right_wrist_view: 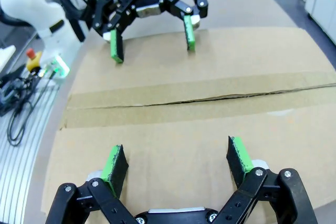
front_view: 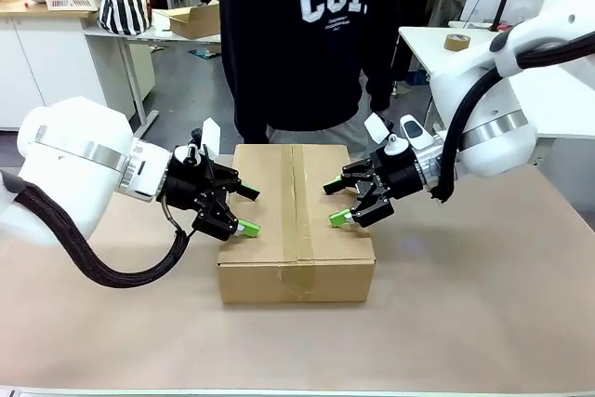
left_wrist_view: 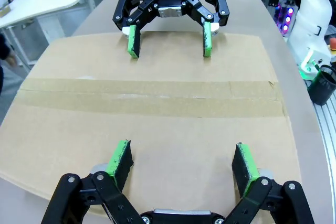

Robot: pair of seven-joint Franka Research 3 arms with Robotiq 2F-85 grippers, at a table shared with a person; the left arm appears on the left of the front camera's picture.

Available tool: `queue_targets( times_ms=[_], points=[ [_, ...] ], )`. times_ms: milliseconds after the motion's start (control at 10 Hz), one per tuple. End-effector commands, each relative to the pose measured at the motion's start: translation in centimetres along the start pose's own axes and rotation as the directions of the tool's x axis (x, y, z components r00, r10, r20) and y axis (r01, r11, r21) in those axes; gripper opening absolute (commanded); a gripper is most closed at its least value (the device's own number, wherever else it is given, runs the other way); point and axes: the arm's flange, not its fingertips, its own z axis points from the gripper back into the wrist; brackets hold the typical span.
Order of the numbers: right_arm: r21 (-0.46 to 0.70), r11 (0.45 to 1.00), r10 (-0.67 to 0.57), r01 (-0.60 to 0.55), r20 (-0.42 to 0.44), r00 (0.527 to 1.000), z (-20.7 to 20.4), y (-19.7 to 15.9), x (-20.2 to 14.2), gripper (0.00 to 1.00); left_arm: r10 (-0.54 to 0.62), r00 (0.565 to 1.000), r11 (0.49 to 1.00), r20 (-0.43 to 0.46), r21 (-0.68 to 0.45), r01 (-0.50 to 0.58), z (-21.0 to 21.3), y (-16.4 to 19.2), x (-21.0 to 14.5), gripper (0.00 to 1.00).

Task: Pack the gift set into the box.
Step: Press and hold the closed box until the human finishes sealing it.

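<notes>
The box (front_view: 296,220) sits mid-counter (front_view: 465,313), flaps closed with a taped centre seam, between the left gripper (front_view: 244,212) and right gripper (front_view: 335,204). Both jaws stand apart, empty, over opposite edges of its top. A person (front_view: 307,34) stands behind; bare counter surrounds the box.

the front view looks across the table (front_view: 483,323) from the robot's side toward the person (front_view: 307,34) at the far edge, taking in both arms and the whole box (front_view: 296,220). the left wrist view sits close above the box top, facing right toward the right gripper (left_wrist_view: 169,39). the right wrist view, equally close, faces left toward the left gripper (right_wrist_view: 152,38). all three share the box's taped seam (left_wrist_view: 152,98).
</notes>
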Motion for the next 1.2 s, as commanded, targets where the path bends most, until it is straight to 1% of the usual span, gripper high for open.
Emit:
queue_targets(
  times_ms=[0,1100],
  points=[
    [-0.002,1.0,-0.005,0.005,-0.007,1.0,-0.04,0.07,-0.33,1.0,-0.005,1.0,1.0,-0.005,0.012,0.005,-0.25,-0.16,0.1,1.0],
    [-0.002,1.0,-0.005,0.005,-0.007,1.0,-0.04,0.07,-0.33,1.0,-0.005,1.0,1.0,-0.005,0.012,0.005,-0.25,-0.16,0.1,1.0]
  ],
)
